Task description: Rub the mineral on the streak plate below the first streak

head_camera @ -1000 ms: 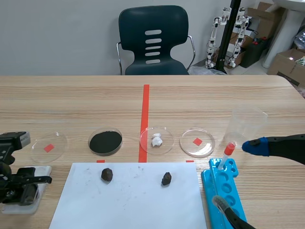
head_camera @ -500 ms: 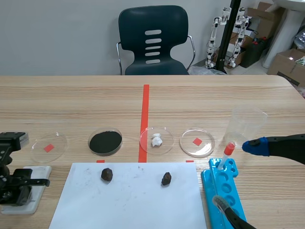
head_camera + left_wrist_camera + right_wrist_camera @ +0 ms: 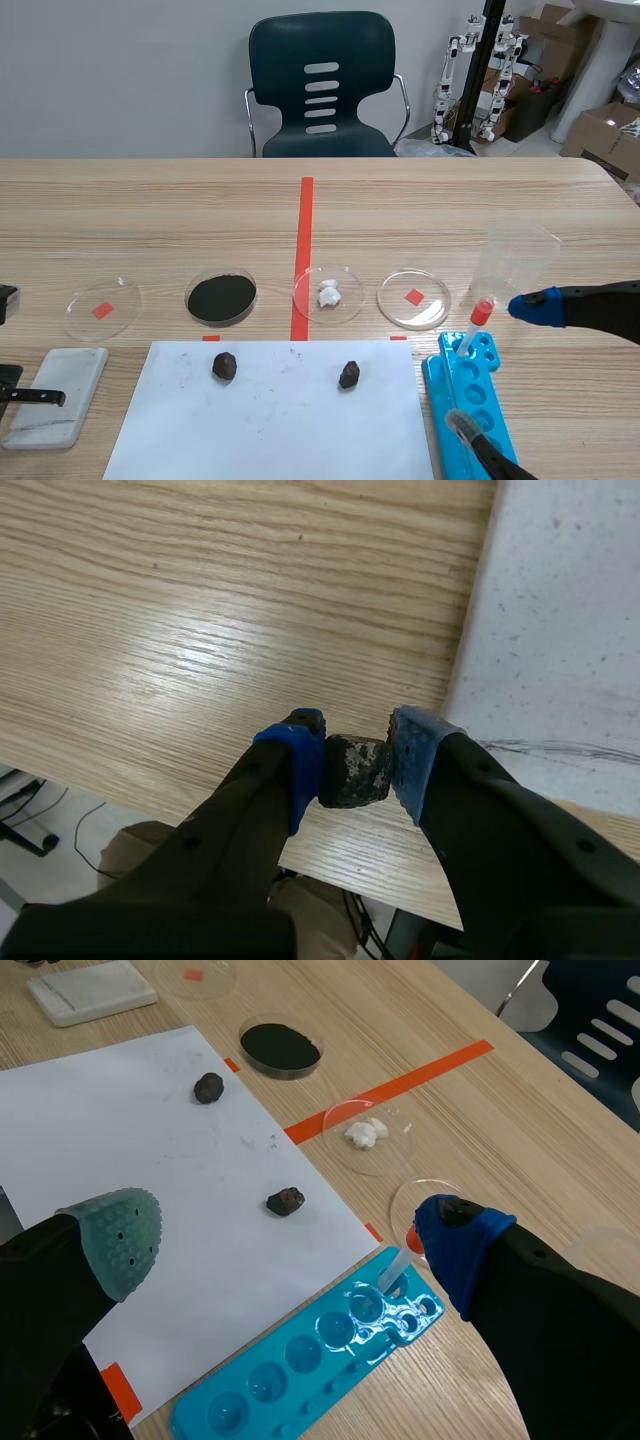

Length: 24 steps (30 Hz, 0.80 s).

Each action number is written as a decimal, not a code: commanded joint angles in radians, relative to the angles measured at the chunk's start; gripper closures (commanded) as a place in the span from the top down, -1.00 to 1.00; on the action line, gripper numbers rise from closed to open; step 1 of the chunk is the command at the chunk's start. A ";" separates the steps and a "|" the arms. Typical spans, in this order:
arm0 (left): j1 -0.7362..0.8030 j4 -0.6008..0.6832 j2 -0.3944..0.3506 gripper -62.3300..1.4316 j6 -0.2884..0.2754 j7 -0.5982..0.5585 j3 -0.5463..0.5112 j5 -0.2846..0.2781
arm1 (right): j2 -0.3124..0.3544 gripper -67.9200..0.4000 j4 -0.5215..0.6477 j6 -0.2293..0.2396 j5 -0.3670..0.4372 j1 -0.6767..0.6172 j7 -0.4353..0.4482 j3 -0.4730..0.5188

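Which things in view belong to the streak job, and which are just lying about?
In the job: left gripper, shut on the mineral; streak plate; its first streak.
Lying about: two dark rocks on the white paper; black powder dish; white-lump dish; two clear dishes; blue well tray; dropper; plastic cup; open right gripper.

Streak plate (image 3: 560, 610) cut off, probably partly behind hand (image 3: 355, 770).
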 commanded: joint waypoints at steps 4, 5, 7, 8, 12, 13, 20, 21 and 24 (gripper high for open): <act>0.001 0.007 -0.014 -0.80 0.005 -0.072 -0.005 0.004 | 0.000 0.56 0.005 0.000 0.011 0.001 0.011 0.001; 0.007 0.011 -0.014 -0.80 0.005 -0.093 -0.006 0.004 | 0.000 0.56 0.005 0.000 0.011 0.001 0.010 0.001; 0.027 0.031 -0.014 -0.80 0.005 -0.135 -0.014 0.003 | 0.000 0.56 0.005 0.000 0.011 0.001 0.010 0.001; 0.039 0.043 -0.014 -0.80 0.005 -0.154 -0.019 0.002 | 0.000 0.56 0.005 0.000 0.011 0.001 0.009 0.001; 0.095 0.105 -0.014 -0.80 0.005 -0.222 -0.051 -0.005 | 0.000 0.56 0.005 0.000 0.011 0.001 0.008 0.001; 0.111 0.124 -0.014 -0.80 0.005 -0.239 -0.060 -0.008 | 0.000 0.56 0.005 0.000 0.011 0.001 0.008 0.001; 0.270 0.275 -0.014 -0.80 0.001 -0.439 -0.131 -0.050 | 0.000 0.56 0.005 0.000 0.011 0.001 0.008 0.001; 0.297 0.298 -0.014 -0.80 0.001 -0.476 -0.139 -0.061 | 0.000 0.56 0.005 0.000 0.011 0.001 0.008 0.001; 0.378 0.367 -0.014 -0.80 -0.001 -0.587 -0.152 -0.094 | 0.000 0.56 0.005 0.000 0.011 0.001 0.008 0.001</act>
